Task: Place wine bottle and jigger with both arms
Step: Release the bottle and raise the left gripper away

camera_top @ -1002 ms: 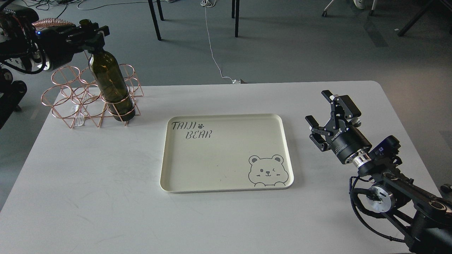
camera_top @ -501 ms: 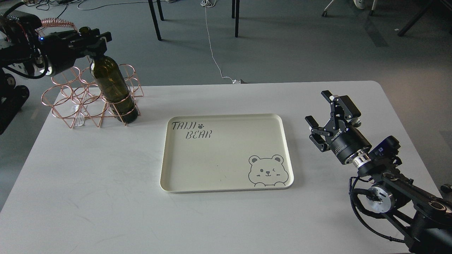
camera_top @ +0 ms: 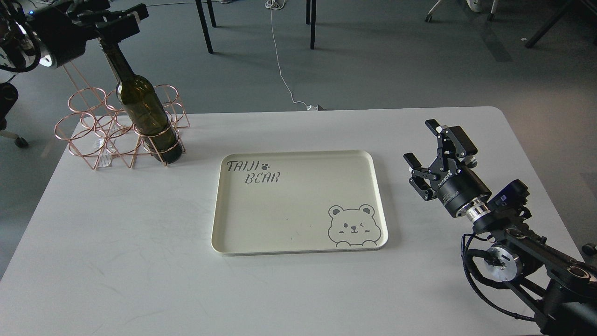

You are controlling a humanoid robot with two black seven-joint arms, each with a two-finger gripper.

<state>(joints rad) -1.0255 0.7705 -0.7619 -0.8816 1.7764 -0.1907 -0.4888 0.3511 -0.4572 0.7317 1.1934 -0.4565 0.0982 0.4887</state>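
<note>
The cream tray [camera_top: 298, 203] on the white bench [camera_top: 140, 261] said "TAIJI BEAR" with a little paw print, and had a winking bear drawn in one corner. The wine bottle [camera_top: 142, 109] was dark olive glass, no label, long neck, tilted and sitting in a copper wire rack [camera_top: 93, 135] at the bench's far left. The left tool [camera_top: 109, 30] was open above its neck top. The right tool [camera_top: 436, 151] hung released near the tray.

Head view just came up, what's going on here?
The left gripper is open above the neck of the wine bottle, whose base sits in the copper wire rack at the table's far left. The cream bear tray in the middle holds nothing. The right gripper hovers right of the tray, jaws open, holding nothing. A clear jigger is visible in the rack, left of the bottle.
</note>
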